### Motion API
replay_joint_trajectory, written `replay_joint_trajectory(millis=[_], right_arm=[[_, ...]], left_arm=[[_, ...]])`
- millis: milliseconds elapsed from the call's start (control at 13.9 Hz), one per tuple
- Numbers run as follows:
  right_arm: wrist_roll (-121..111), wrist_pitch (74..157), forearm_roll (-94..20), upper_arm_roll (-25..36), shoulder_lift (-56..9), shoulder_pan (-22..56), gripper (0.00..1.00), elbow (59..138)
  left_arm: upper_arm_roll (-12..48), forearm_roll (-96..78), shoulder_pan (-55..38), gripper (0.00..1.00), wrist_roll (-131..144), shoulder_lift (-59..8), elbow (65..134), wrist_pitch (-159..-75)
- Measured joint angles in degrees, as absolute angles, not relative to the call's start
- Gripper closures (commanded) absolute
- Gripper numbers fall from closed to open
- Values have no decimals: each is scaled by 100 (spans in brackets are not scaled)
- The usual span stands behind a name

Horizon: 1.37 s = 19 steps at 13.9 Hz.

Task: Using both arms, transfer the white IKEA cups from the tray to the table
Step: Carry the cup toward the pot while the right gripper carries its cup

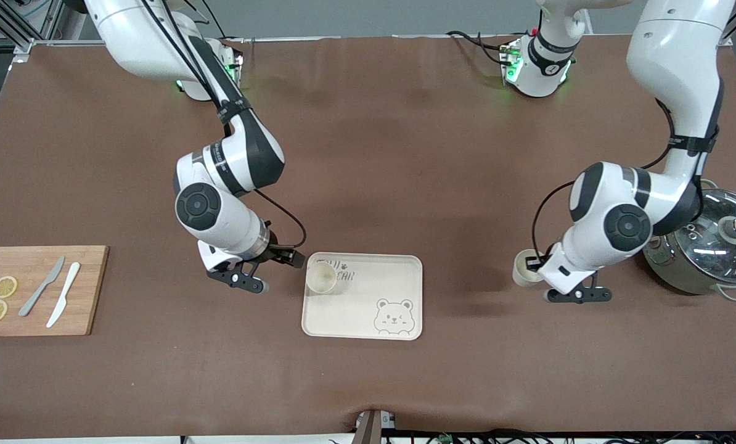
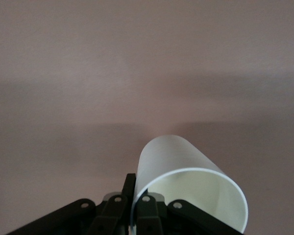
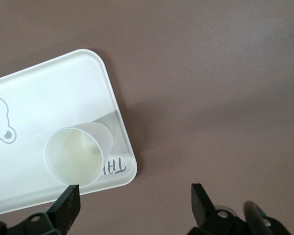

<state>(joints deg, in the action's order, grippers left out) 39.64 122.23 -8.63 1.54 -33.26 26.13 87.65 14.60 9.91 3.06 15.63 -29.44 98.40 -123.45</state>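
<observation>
Bear-printed tray [image 1: 368, 320] holds one white cup [image 1: 321, 277], the right gripper [image 1: 266, 271] spread beside it. Over bare table [image 1: 405, 154], near a lidded steel pot [image 1: 710, 250], the left gripper [image 1: 537, 262] pinches the second cup [image 1: 524, 271].

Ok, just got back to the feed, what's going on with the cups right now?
The left claw is shut on one white cup, off the tray and toward the left arm's end of the table, beside the lidded steel pot. Whether it touches the table yet, I cannot tell. The other cup stands on the tray, at the corner by the lettering. The right claw is open just outside that corner, not gripping anything.
</observation>
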Motion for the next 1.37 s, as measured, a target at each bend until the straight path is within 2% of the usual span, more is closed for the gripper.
replay_joint_trajectory(millis=[216,288,432,505,649,721,937,1009,1081,1225,1297,1369], right_arm=[[4245,12476,-864,132,-3492,2675,0,8764],[4394,12616,-864,123,-3551,2717,3,8764],[4689,12930,-864,113,-3712,2828,31,8765],[4771,13083,-864,109,-3803,2889,40,8765],[4876,13362,-864,107,-3989,3006,87,8766],[4899,13449,-861,107,-4062,3039,100,8765],[4898,13473,-854,125,-4124,3047,100,8759],[4898,13437,-853,138,-4118,3043,100,8735],[4897,13290,-853,149,-4099,3034,100,8677],[4897,12597,-852,168,-4002,2982,100,8389],[4897,12149,-852,174,-3903,2944,100,8191],[4879,11765,-852,182,-3759,2902,100,8028]], left_arm=[[1460,992,679,100,1409,-2921,10166,-12350],[1460,992,754,100,1366,-2922,10263,-12352],[1460,992,818,100,1356,-2933,10403,-12355],[1460,992,845,100,1356,-2946,10443,-12355],[1460,992,989,100,1340,-2980,10491,-12356],[1461,992,1076,100,1295,-2997,10503,-12358],[1464,992,1231,100,1237,-3026,10553,-12358],[1465,992,1234,94,1237,-3028,10567,-12358],[1475,992,1232,83,1237,-3029,10574,-12358],[1494,992,1217,44,1237,-3039,10582,-12358],[1500,992,1211,5,1237,-3046,10582,-12363],[1504,992,1209,0,1237,-3047,10581,-12370]])
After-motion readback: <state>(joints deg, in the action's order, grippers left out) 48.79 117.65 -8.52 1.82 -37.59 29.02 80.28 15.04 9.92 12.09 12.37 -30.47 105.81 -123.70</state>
